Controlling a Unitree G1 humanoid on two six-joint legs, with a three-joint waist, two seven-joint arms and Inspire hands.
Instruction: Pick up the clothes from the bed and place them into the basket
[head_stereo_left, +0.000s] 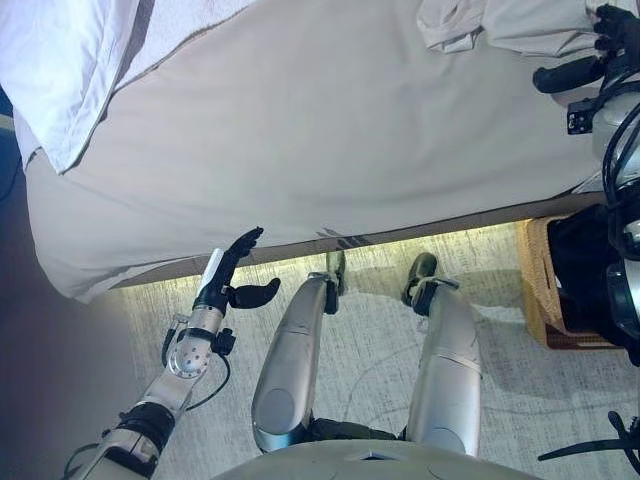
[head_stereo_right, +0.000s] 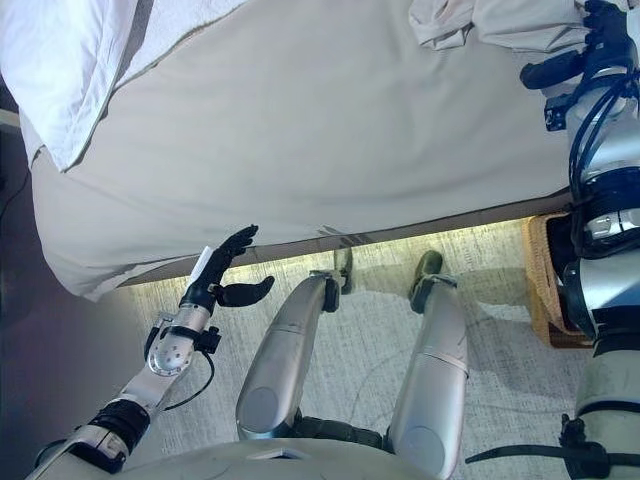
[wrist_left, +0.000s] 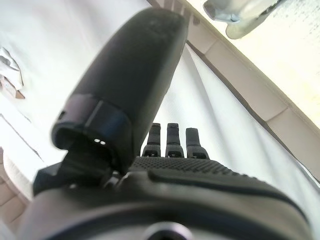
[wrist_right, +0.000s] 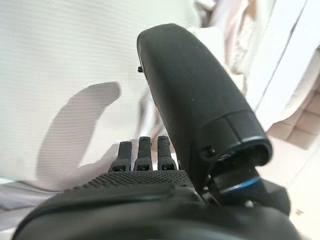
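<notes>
A pale beige garment (head_stereo_left: 510, 25) lies crumpled at the far right of the bed (head_stereo_left: 330, 120), which has a beige sheet. My right hand (head_stereo_left: 612, 45) hovers at the garment's right end with straight fingers and the thumb spread, holding nothing. In the right wrist view the hand (wrist_right: 150, 185) is open, with folds of the garment (wrist_right: 220, 25) just past the thumb. My left hand (head_stereo_left: 232, 272) is open and empty, low by the bed's near edge. A wicker basket (head_stereo_left: 538, 290) stands on the floor at the right, under my right arm.
A white pillow (head_stereo_left: 70, 60) lies at the bed's far left. A light rug (head_stereo_left: 370, 300) covers the floor between the bed and me. The bed's near edge overhangs a lit gap above the floor.
</notes>
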